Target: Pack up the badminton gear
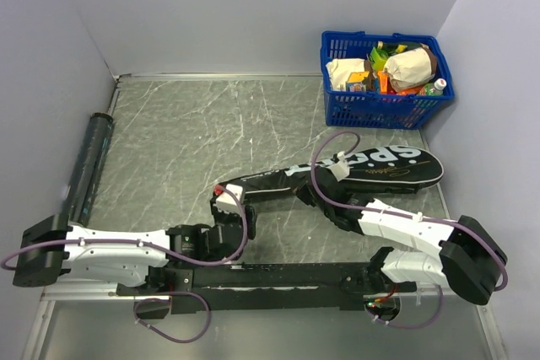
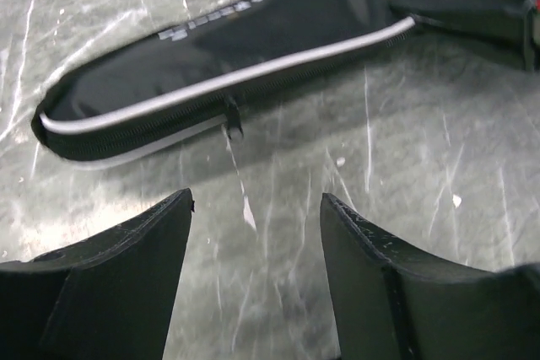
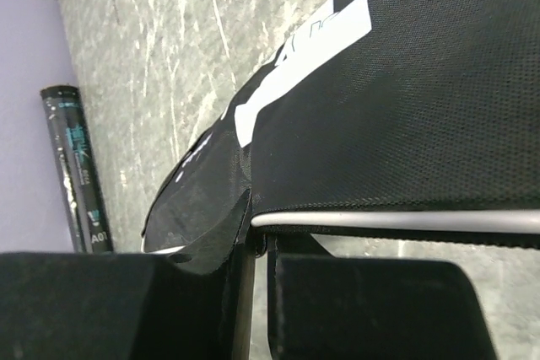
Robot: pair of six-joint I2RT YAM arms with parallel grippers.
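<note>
The black racket-shaped bag [image 1: 380,166] with white lettering lies across the table, head end to the right and narrow end [image 2: 253,40] held up off it to the left. My right gripper [image 1: 319,194] sits at the bag's near edge by its middle. In the right wrist view this gripper [image 3: 260,238] is shut, pinching the bag [image 3: 405,107] at its grey-piped zipper seam. My left gripper [image 1: 226,211] hovers just short of the narrow end, open [image 2: 257,200], with bare table between its fingers [image 2: 126,267]. A small zipper pull [image 2: 232,120] hangs from that end. The long dark tube [image 1: 89,166] lies along the left wall.
A blue plastic basket [image 1: 337,107] full of groceries stands at the back right corner. Walls close the table on the left, back and right. The tube [image 3: 76,166] shows far left in the right wrist view. Purple cables loop over both arms.
</note>
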